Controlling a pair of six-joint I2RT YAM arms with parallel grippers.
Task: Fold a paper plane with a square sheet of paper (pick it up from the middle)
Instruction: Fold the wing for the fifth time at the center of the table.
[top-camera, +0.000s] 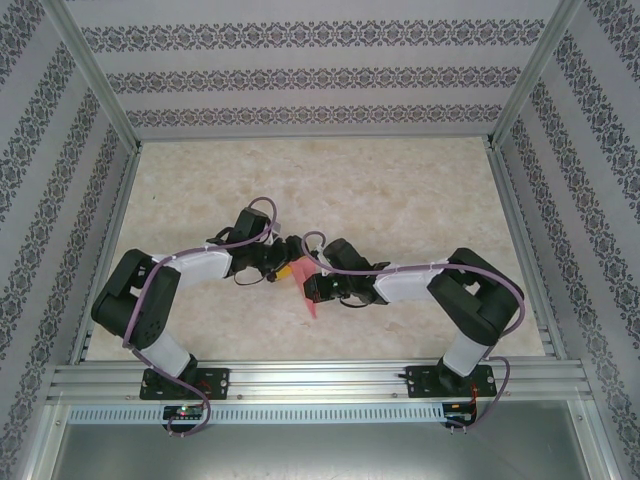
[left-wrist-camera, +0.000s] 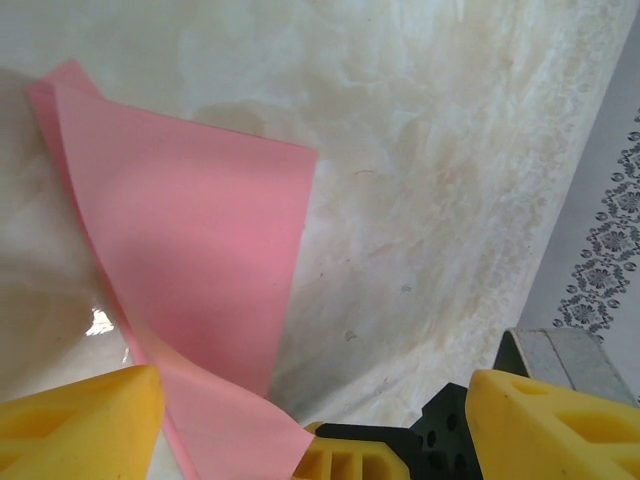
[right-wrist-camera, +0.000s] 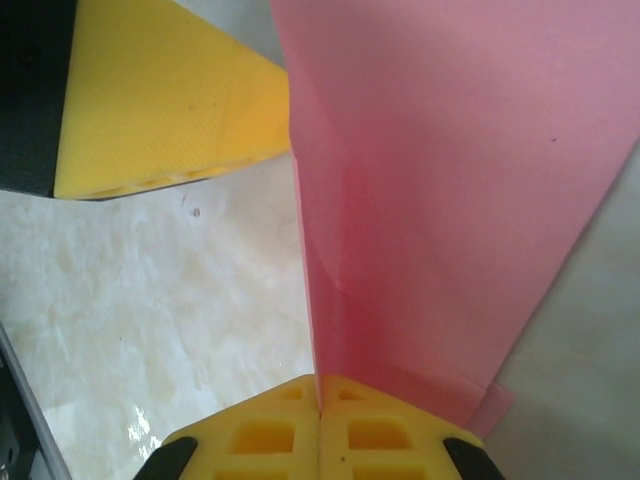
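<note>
The square sheet of paper (right-wrist-camera: 450, 180) is pink and folded over along a crease, and it stands up off the table. My right gripper (right-wrist-camera: 320, 385) is shut on its folded edge. In the top view the sheet (top-camera: 309, 300) hangs at the table's middle, just below the right gripper (top-camera: 308, 283). My left gripper (left-wrist-camera: 315, 385) is open. The sheet (left-wrist-camera: 200, 230) runs down past its left finger (left-wrist-camera: 90, 420) without being clamped. The left gripper (top-camera: 283, 268) sits close to the right one, and one of its yellow fingers (right-wrist-camera: 170, 100) shows beside the paper. A paper plane is out of view.
The marble-patterned table (top-camera: 400, 200) lies under both arms. Patterned walls (top-camera: 320, 80) and an aluminium frame (top-camera: 310, 380) enclose it. The right gripper's yellow and black tip (left-wrist-camera: 360, 455) sits between the left fingers.
</note>
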